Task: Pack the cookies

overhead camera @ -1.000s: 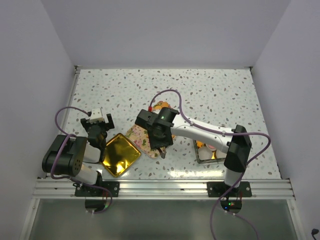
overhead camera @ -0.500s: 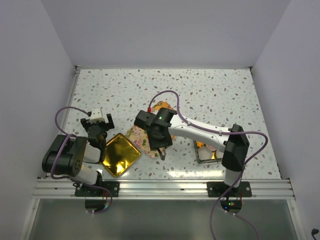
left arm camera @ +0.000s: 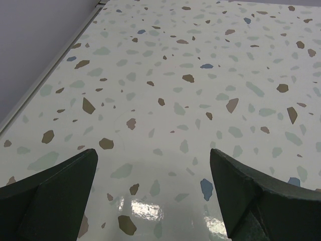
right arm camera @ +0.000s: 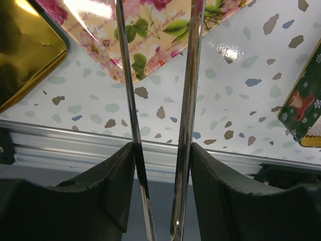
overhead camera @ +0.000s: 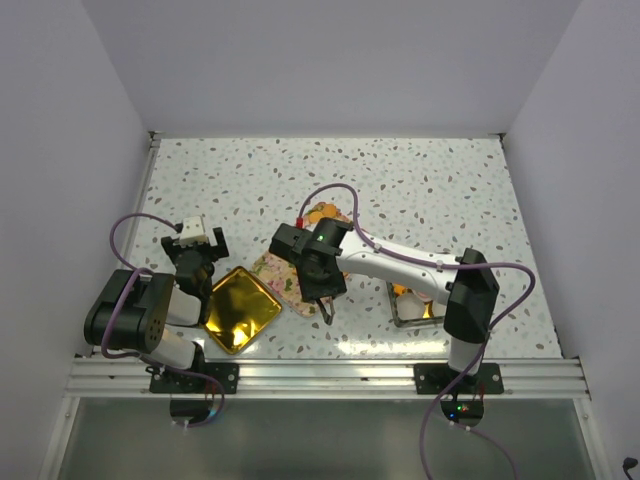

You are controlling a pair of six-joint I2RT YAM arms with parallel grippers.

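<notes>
The floral tray (overhead camera: pixel 277 270) lies on the speckled bench (left arm camera: pixel 200 75) near the front edge, and almost everything else sits around it. Just to its left, edge alongside edge, lies a gold tray (overhead camera: pixel 238 308), tilted like a diamond. On the far part of the floral tray I can see the cookies (overhead camera: pixel 322 211), a small orange cluster partly hidden behind the right arm's wrist. A little more orange shows inside the open tin (right arm camera: pixel 301 103) to the tray's right, under that arm's long white link. From here I cannot tell whether that is also cookies.

The right hand (right arm camera: pixel 160 150) hangs over the near right corner of the floral tray, clamped on a pair of metal tongs (right arm camera: pixel 129 100). Both blades run straight between its dark pads, with a gap left between them. One end of the tongs points toward the front rail, and nothing is caught in them.

The left hand (left arm camera: pixel 153 160) is well to the left of the floral tray, past the gold one. Its fingers are spread wide above bare bench, holding nothing.
</notes>
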